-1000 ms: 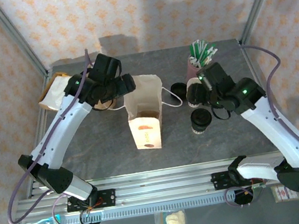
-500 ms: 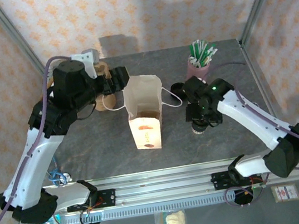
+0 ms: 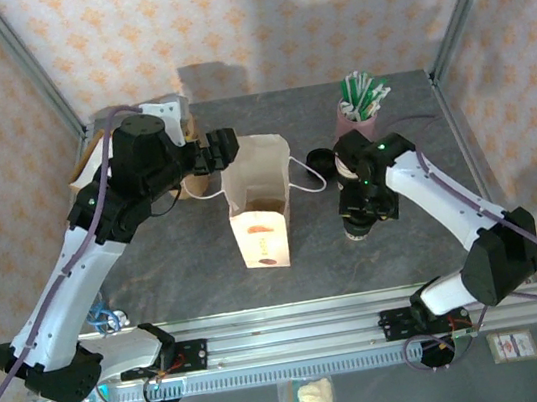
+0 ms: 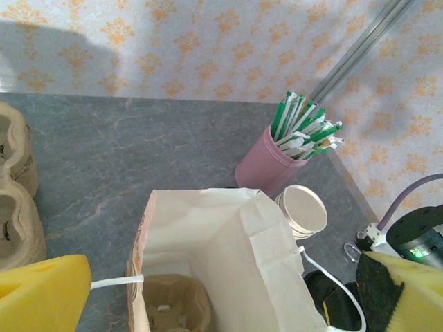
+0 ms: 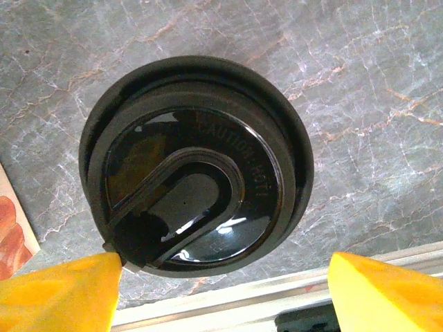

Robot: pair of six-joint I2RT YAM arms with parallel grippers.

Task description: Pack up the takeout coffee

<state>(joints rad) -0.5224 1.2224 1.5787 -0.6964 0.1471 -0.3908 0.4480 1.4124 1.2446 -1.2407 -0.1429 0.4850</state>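
Observation:
The takeout coffee (image 5: pixel 197 166) stands on the table right of the bag, its round black lid facing up. In the top view only its lower part (image 3: pixel 357 232) peeks from under the right arm. My right gripper (image 5: pixel 225 271) hangs straight above it, open, a yellow pad on either side of the lid; the left pad nearly touches the rim. The white paper bag (image 3: pixel 260 197) stands open mid-table with a brown cup carrier (image 4: pixel 169 304) in its bottom. My left gripper (image 3: pixel 223 147) hovers open at the bag's upper left edge, holding nothing.
A pink cup of green straws (image 4: pixel 273 162) stands at the back right, with a stack of white lidless cups (image 4: pixel 303 211) beside it and loose black lids (image 3: pixel 320 162) near the bag's handle. Cardboard carriers (image 4: pixel 14 200) lie back left. A metal rail (image 3: pixel 289 334) runs along the front.
The right gripper came forward and down from the cup stack to sit over the coffee lid. The left arm lifted and re-posed, its gripper staying by the bag's upper left.

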